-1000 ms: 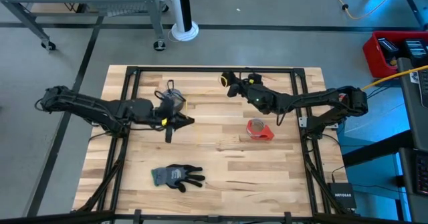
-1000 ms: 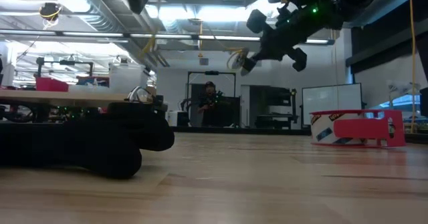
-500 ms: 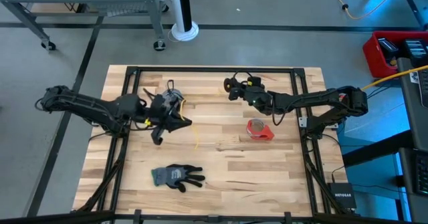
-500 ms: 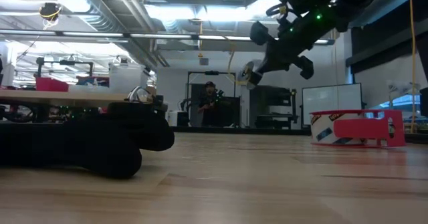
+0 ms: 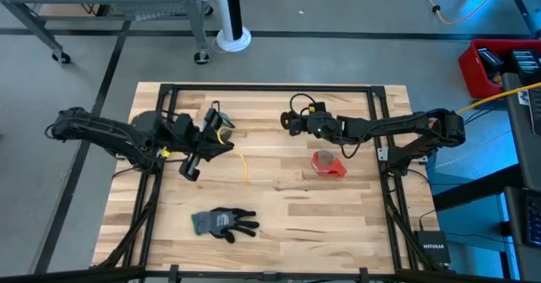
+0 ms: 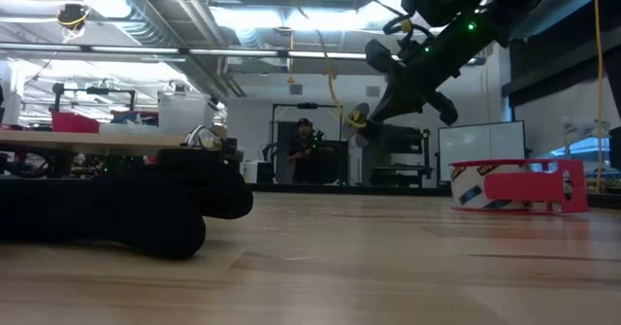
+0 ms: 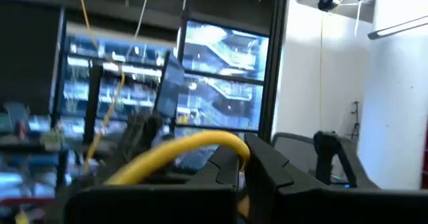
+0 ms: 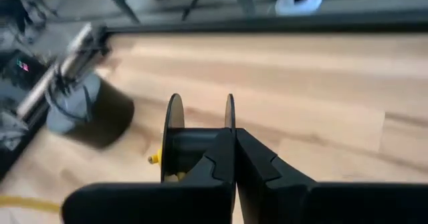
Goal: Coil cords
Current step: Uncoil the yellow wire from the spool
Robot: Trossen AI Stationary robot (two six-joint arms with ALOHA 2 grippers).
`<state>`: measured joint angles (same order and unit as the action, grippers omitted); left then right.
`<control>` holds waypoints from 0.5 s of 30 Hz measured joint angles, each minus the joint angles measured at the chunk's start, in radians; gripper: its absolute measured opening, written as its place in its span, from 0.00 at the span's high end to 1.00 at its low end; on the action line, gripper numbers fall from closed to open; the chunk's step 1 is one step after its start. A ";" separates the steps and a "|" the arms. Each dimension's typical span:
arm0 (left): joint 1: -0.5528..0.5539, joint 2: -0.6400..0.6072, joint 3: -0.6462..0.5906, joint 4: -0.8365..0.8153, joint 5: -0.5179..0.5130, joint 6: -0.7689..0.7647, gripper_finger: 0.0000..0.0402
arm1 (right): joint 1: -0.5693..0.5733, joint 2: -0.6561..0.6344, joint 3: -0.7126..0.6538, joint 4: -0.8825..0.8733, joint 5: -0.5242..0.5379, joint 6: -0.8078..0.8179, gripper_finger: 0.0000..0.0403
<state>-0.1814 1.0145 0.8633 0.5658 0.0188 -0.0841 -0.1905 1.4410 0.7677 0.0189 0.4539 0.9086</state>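
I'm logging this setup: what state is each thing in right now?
Left gripper: shut on the yellow cord, raised.
Right gripper: shut on the yellow cord's black reel.
Yellow cord: strung between both grippers, hanging clear of the table.
Red tape roll: resting on the table.
Glove: lying flat.

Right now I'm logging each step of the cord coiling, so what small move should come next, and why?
Probably the left gripper should swing toward the right gripper to lay a loop. The left is shut on the yellow cord and the right on its black reel; the cord runs slack between them and hangs clear of the table.
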 joint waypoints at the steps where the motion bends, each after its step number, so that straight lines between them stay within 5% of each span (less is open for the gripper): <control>1: 0.000 0.000 0.011 0.001 0.000 0.024 1.00 | 0.000 0.000 0.000 -0.023 -0.017 0.009 1.00; 8: 0.001 0.000 0.072 -0.002 -0.023 0.201 1.00 | 0.002 0.039 0.000 -0.058 -0.158 0.034 1.00; 15: 0.001 -0.017 0.085 -0.007 -0.246 0.408 1.00 | 0.002 0.112 0.000 0.018 -0.347 0.034 1.00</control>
<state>-0.1806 0.9975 0.9482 0.5586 -0.2276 0.3242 -0.1890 1.5531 0.7681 0.0370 0.1072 0.9428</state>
